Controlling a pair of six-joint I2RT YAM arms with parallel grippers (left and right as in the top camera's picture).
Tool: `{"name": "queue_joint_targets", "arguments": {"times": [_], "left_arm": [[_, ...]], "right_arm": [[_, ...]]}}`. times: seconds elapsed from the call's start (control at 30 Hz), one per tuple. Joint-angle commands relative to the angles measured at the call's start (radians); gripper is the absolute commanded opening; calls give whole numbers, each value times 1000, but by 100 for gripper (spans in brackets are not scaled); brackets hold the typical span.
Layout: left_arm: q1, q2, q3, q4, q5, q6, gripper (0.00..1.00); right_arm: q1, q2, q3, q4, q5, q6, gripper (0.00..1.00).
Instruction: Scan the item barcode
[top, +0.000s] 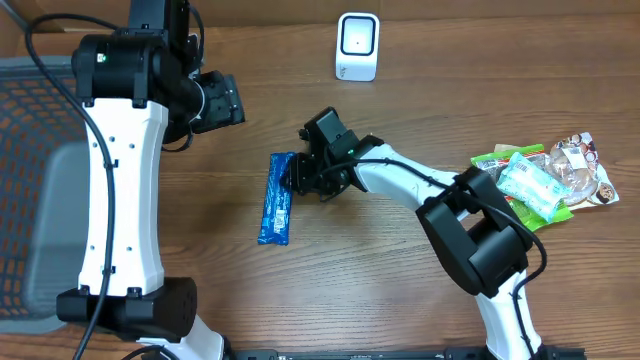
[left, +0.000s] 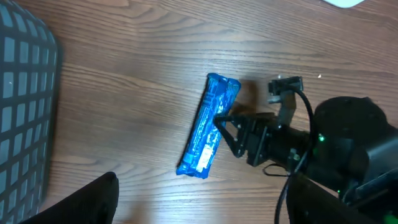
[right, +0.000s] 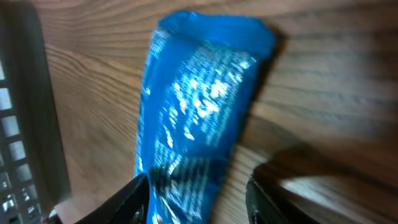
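The right claw (top: 296, 177), part-open, straddles the far end of the blue foil-wrapped bar (top: 275, 212) lying flat near the middle of the bench (top: 380, 300), not yet pinching it; light, slick and crinkly, it likely wants a firm nip across its narrow width

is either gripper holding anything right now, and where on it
Nothing is gripped yet. The right gripper straddles the blue packet across its width, with a gap showing beside one finger; the packet lies flat. The left gripper is empty.
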Motion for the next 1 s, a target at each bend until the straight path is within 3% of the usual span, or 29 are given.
{"name": "queue_joint_targets", "arguments": {"times": [0.0,0.07,0.23,0.27,0.3,0.47,0.7,0.8,0.83,0.87,0.97], "left_arm": [[-18,21,6,-4,-3,-15,77],[-22,23,6,-3,-4,-15,77],[-22,24,6,-7,-7,-15,77],[-22,24,6,-7,-6,-15,77],[-22,24,6,-7,-6,-16,77],[-31,24,6,-10,-6,-26,75],[-77,25,6,-5,-7,-60,73],[-95,25,6,1,-7,-60,73],[-101,26,6,5,-7,-60,74],[-103,26,6,6,-7,-60,74],[-105,26,6,11,-6,-60,75]], "right_arm": [[24,53,-5,40,29,13,51],[29,59,-5,63,52,50,50],[28,59,-5,32,75,56,21],[23,58,-4,18,74,56,8],[13,54,-3,0,73,56,4],[-51,-23,-3,-123,110,102,4],[-132,-165,-3,-396,333,190,4],[-146,-175,-3,-451,338,143,30],[-151,-175,-3,-456,327,80,69],[-158,-178,-1,-461,313,31,74],[-194,-188,10,-499,264,-6,74]]}}
